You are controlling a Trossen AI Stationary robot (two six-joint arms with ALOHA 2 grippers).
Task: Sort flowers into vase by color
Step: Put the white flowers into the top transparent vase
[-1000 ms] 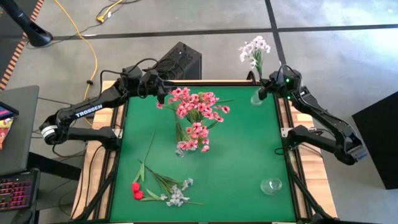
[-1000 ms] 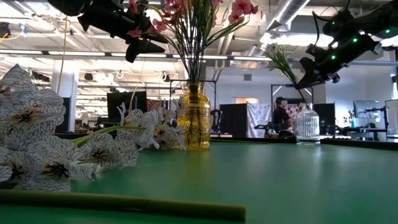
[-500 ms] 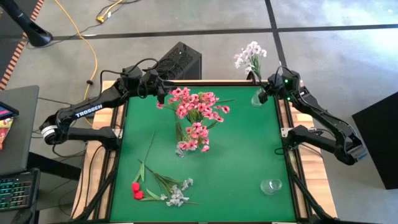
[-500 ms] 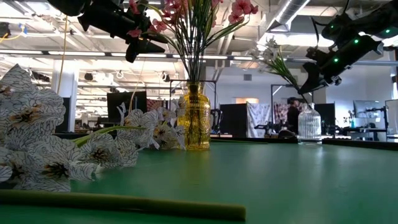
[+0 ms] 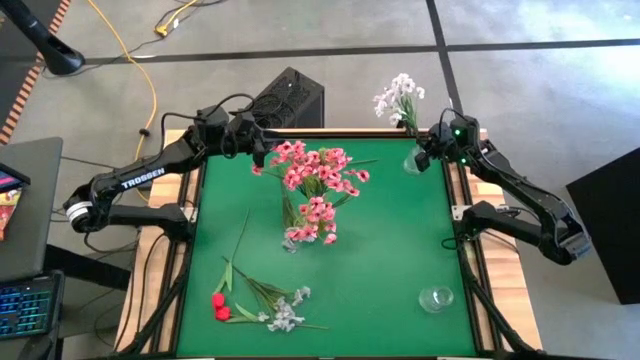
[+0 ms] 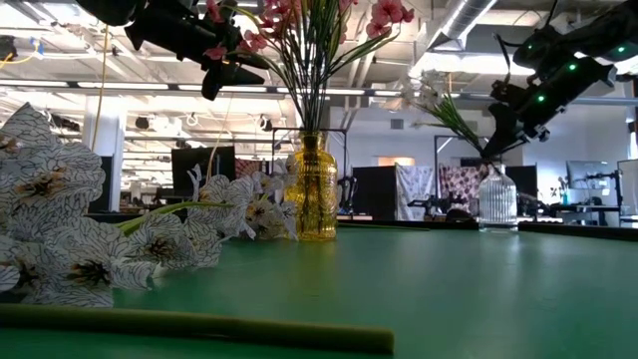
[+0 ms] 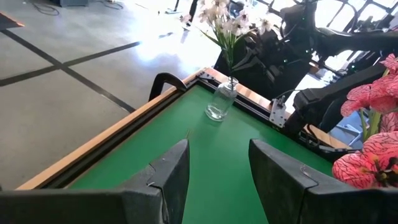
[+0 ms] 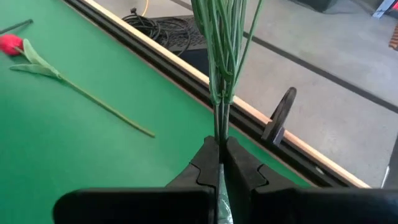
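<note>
Since a second ago the white spray (image 5: 399,97) has swung away from the right edge and its stems have sunk lower into the clear ribbed vase (image 6: 495,200), with the right gripper (image 8: 220,163) following it down. We see that gripper's two dark fingers pressed together on the bundle of thin green stems, just above the vase mouth at the table's far right corner; the small white-grey blossoms fan out beyond the far edge of the green table (image 5: 380,260). The vase is glass, fluted, with a narrow neck. Near the table's middle stands an amber glass vase (image 6: 315,189) with a beaded, knobbly surface, holding the pink flowers (image 5: 315,180), a dense mass of small papery blossoms on thin stalks. Toward the near left corner lie the loose flowers: two round red buds (image 5: 219,306) on long leafy stems, and a white-grey cluster (image 5: 285,312) beside them; in the low view its petals look veined and cloth-like. A clear glass vase (image 5: 436,298) sits near the near right corner. The left gripper (image 7: 214,165) hangs above the far left corner, its blocky black fingers parted with nothing between them.
</note>
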